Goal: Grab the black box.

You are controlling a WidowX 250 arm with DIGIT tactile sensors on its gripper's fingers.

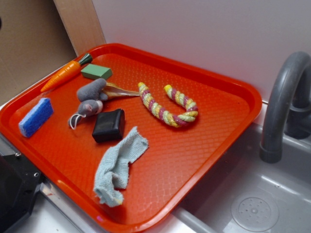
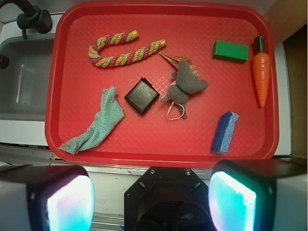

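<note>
The black box (image 1: 109, 125) is a small matte-black block lying flat near the middle of the red tray (image 1: 214, 121). In the wrist view the black box (image 2: 141, 96) sits turned like a diamond, between the teal cloth and the grey plush. My gripper (image 2: 151, 199) is open and empty, high above the tray's near edge and well short of the box. Its two fingers (image 2: 70, 204) stand wide apart at the bottom of the wrist view. The gripper does not show in the exterior view.
On the tray (image 2: 159, 156) lie a teal cloth (image 2: 96, 122), a grey plush (image 2: 185, 86), a striped rope (image 2: 126, 49), a green block (image 2: 231, 51), a toy carrot (image 2: 261, 77) and a blue sponge (image 2: 225, 132). A sink and grey faucet (image 1: 284, 107) stand beside the tray.
</note>
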